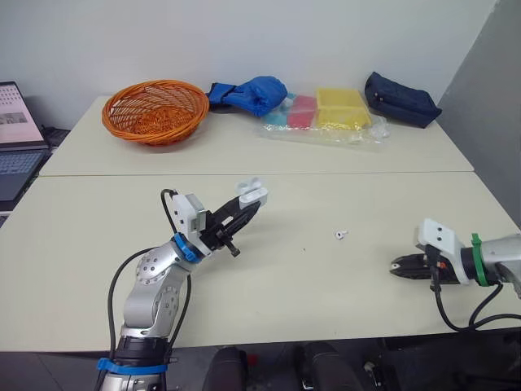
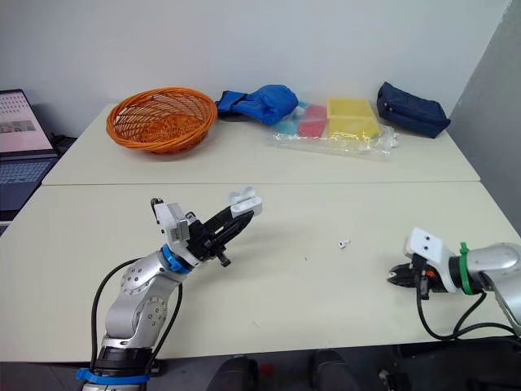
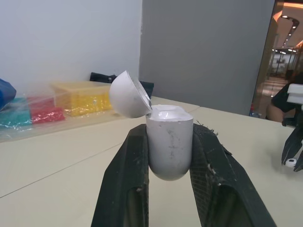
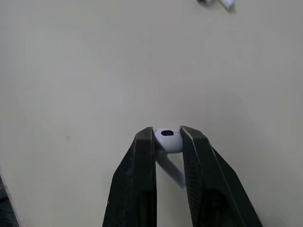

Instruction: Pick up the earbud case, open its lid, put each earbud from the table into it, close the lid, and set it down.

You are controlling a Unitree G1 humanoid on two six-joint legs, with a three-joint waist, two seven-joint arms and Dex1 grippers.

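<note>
While the left jaws grasp the earbud case (image 3: 169,146) above the worktop (image 1: 98,236), just left of its middle, lid (image 3: 128,94) flipped open, the right jaws pinch one earbud (image 4: 169,140) near the right edge. The other earbud (image 1: 340,235) lies on the worktop between them, touching neither.

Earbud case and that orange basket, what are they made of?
The earbud case looks like hard white plastic, smooth and slightly shiny, with faint scuffs. The orange basket seems woven wicker or plastic strands; its open weave shows.
</note>
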